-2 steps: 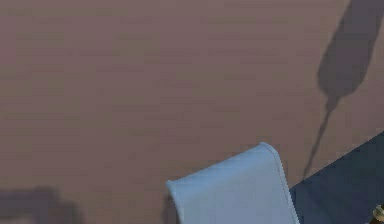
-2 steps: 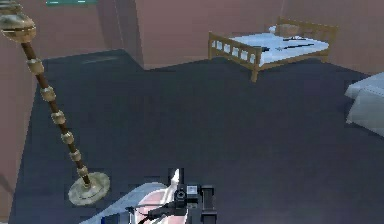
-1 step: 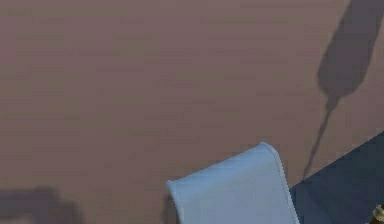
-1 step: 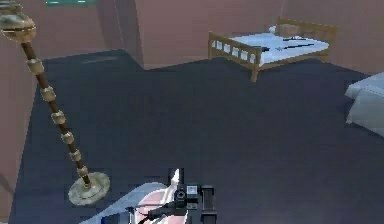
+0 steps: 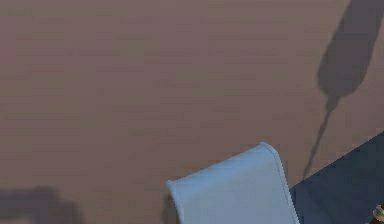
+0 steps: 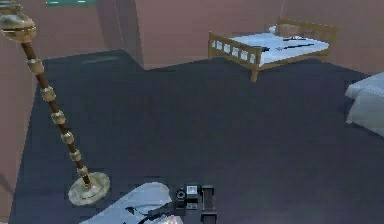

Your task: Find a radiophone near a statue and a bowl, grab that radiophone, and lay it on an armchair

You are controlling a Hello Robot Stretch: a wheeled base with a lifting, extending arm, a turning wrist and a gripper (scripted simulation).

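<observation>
Arm side view: end effector (image 6: 154,211) at pale blue furniture (image 6: 132,196), grip and load indiscernible, brass lamp pole (image 6: 60,125) alongside.

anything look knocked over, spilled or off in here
Nothing stands out: the lamp stands on its base, the bed sits level, and the dark floor shows no spill.

Tally as I read it from here: one wooden-framed bed (image 6: 268,45); several dark items (image 6: 294,40) lying on it; one brass floor lamp (image 6: 60,120); one pale blue padded seat (image 5: 235,190); one white padded piece (image 6: 368,100); one tool (image 6: 155,210), two thin fingers.
</observation>
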